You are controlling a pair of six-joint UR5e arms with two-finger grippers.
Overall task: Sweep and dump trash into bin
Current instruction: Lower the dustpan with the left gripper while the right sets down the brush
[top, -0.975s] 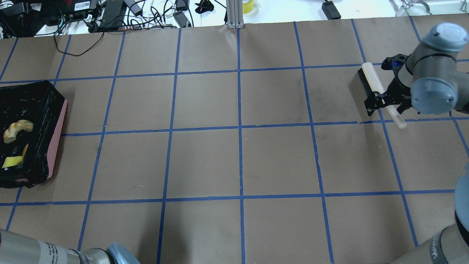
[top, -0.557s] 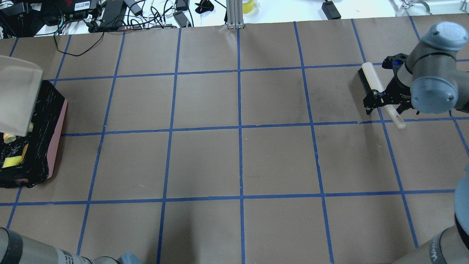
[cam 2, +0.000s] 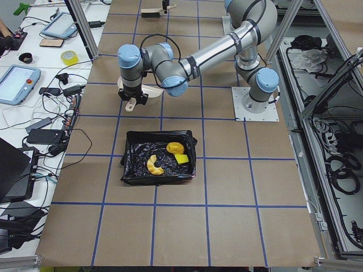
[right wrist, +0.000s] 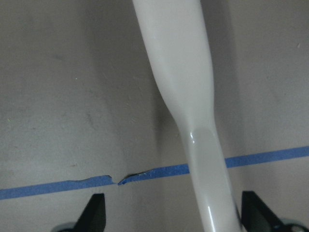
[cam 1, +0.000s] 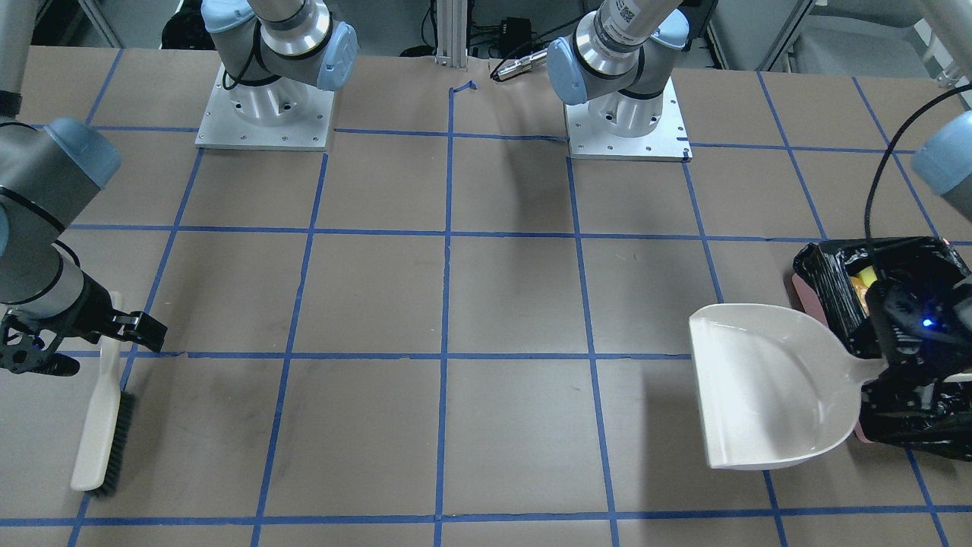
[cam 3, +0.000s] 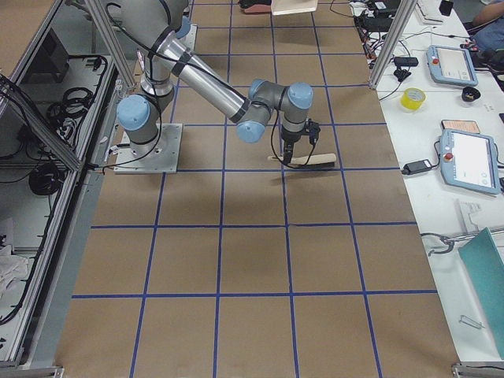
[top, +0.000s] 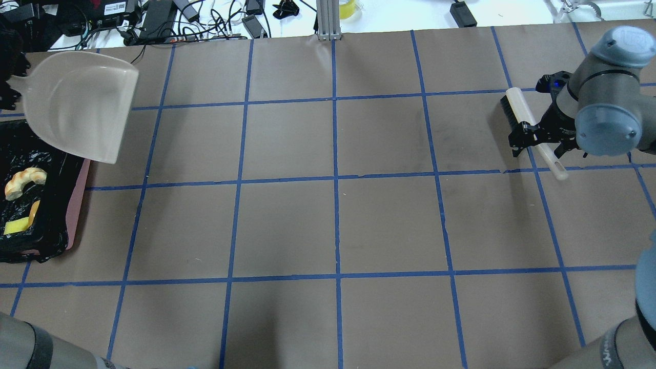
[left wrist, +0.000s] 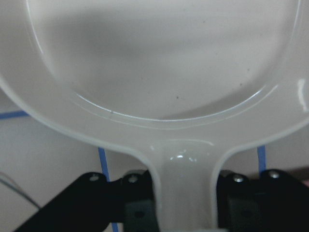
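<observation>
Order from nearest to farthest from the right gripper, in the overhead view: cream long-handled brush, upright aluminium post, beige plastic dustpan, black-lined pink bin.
1. Cream brush, handle inside the open right gripper.
2. Aluminium post, far centre.
3. Beige dustpan, far left.
4. Pink bin, left edge.

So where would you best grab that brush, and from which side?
Grip the brush by its slim handle, coming down from above with a finger on each side. It lies flat, the handle is narrow and bare, and the bristles stick out sideways from the wider head.
</observation>
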